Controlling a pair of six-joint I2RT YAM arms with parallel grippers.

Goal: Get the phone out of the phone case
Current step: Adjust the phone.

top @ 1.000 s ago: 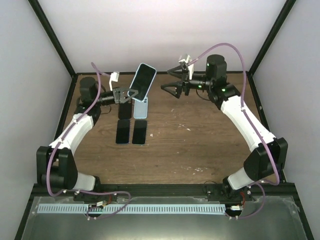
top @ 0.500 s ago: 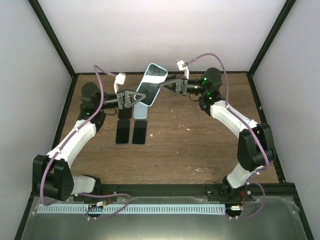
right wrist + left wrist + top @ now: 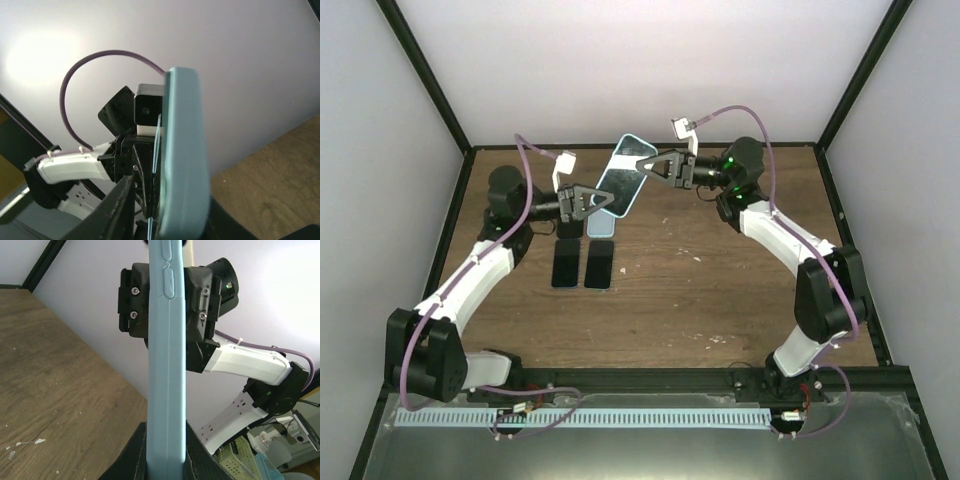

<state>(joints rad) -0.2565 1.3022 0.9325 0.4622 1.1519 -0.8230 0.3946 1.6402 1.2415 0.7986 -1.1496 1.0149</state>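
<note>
The phone (image 3: 625, 178) is sitting inside its light-blue phone case (image 3: 167, 365), and both are hanging in the air over the far edge of the surface (image 3: 720, 290), a little left of its middle, tilted with the dark screen facing up. The left gripper (image 3: 603, 201) is clamping the lower end of the phone case, its fingers (image 3: 142, 460) pressing on both flat faces. The right gripper (image 3: 643, 170) is closing narrowly on the upper part, one finger on each face. Below, a light-blue slab (image 3: 602, 224) is lying flat near the far edge, with one dark phone (image 3: 566, 265) and another dark phone (image 3: 599, 264) lying side by side just nearer.
</note>
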